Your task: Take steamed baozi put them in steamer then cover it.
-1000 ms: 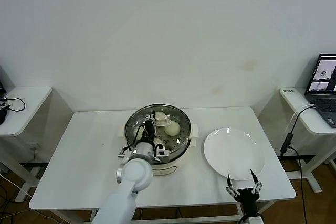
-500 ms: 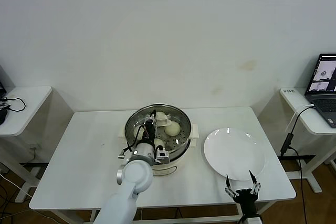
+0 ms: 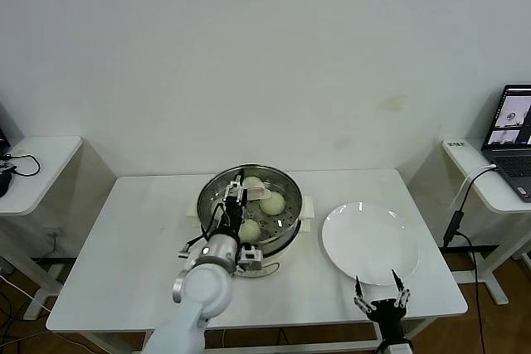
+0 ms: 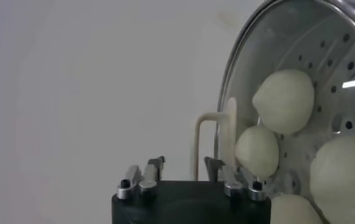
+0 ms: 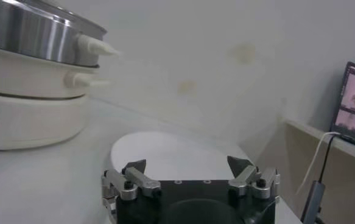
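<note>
- Black right gripper (image 3: 381, 302) sits at the near table edge, just below the white plate (image 3: 370, 242); its fingers stand spread apart with nothing between them
- White tabletop (image 3: 133, 246) carries the plate on the right and the steamer (image 3: 249, 205) at its middle, the two close together
- Left gripper (image 3: 235, 196) hangs by the handle of the steamer's lid, its fingers parted and gripping nothing
- Cream-white steamed baozi lie on the perforated steel tray: one (image 3: 249, 229) just beside the left gripper, another (image 3: 271, 202) toward the far right, a third (image 3: 251, 182) at the far wall; the left wrist view shows four smooth round buns (image 4: 284, 101) together
- Shiny steel wall rings the tray, on a cream base with side handles (image 3: 306, 209); the pot stands covered by a clear lid
</note>
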Controlling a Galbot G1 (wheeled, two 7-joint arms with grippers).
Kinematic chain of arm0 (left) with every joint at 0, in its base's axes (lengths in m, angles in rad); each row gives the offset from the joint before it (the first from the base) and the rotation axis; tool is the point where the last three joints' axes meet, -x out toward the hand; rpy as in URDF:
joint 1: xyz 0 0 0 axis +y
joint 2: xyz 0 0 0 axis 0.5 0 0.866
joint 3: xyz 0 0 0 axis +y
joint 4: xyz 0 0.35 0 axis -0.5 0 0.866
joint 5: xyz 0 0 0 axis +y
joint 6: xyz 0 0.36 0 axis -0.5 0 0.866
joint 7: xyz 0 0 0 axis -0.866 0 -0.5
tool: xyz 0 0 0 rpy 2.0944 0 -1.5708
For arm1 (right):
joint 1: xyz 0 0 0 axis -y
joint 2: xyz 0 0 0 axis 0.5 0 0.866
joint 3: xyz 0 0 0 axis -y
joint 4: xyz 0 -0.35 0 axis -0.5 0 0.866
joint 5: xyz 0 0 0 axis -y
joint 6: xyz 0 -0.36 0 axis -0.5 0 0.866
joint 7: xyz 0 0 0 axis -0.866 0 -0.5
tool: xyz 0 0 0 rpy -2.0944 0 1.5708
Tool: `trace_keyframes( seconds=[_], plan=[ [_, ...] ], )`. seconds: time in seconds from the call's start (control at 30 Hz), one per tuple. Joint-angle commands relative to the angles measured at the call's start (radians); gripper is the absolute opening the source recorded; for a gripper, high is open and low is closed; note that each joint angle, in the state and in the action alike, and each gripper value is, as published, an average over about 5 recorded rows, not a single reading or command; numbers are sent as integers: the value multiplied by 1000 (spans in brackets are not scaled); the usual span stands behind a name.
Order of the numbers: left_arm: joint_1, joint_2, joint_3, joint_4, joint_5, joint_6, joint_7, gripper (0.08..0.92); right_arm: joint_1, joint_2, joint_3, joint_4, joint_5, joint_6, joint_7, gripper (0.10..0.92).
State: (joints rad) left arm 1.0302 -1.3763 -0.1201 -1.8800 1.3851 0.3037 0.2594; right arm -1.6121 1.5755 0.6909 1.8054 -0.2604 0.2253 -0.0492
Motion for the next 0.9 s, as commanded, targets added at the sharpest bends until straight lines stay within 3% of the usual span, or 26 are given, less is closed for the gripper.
trace_keyframes(
  seconds=[0.03, 0.2, 0.43, 0.67, 0.9],
  plan=[
    [168, 98, -28, -232, -116, -58, -88, 704, -2, -1, -1, -1, 0, 0, 0, 823],
    [334, 131, -114, -373, -304, -114, -185, 811, -7, -8, -7, -6, 7, 6, -2, 823],
    [587, 100, -281, -426, -875, -236, -368, 823, -25, -44, -34, -12, 73, 51, -4, 823],
    [816, 28, -486, -342, -1374, -506, -395, 823, -68, -86, -27, 18, 114, 60, 1, 823],
    [893, 25, -526, -249, -1640, -501, -436, 823, -103, -104, -40, 56, 185, 40, -39, 823]
  ],
)
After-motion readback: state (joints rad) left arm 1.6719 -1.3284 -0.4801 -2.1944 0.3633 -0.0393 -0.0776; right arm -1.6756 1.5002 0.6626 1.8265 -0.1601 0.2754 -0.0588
